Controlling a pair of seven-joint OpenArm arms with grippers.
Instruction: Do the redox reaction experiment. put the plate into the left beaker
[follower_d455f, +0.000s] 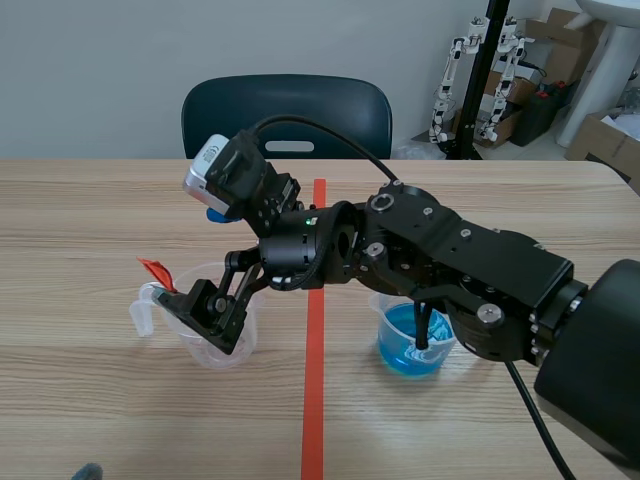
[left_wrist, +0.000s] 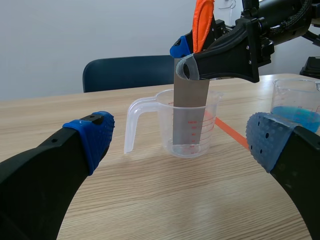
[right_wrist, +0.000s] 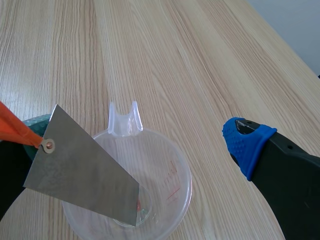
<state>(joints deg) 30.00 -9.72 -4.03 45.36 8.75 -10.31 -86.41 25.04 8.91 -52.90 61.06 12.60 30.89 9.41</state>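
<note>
Wooden table (follower_d455f: 100, 200) w/ clear beaker (follower_d455f: 200, 352) & blue-liquid beaker (follower_d455f: 405, 352).

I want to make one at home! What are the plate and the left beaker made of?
The plate looks like thin sheet metal: flat, dull grey with a faint brushed sheen, and a small eyelet at the middle of one end. The beaker is probably clear plastic: you can see through it, and it has red printed marks and a moulded handle.

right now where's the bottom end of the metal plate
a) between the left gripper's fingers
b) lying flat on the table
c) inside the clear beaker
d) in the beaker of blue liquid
c: the plate stands tilted with its lower end down inside the clear beaker, apart from the beaker of blue liquid.
</note>
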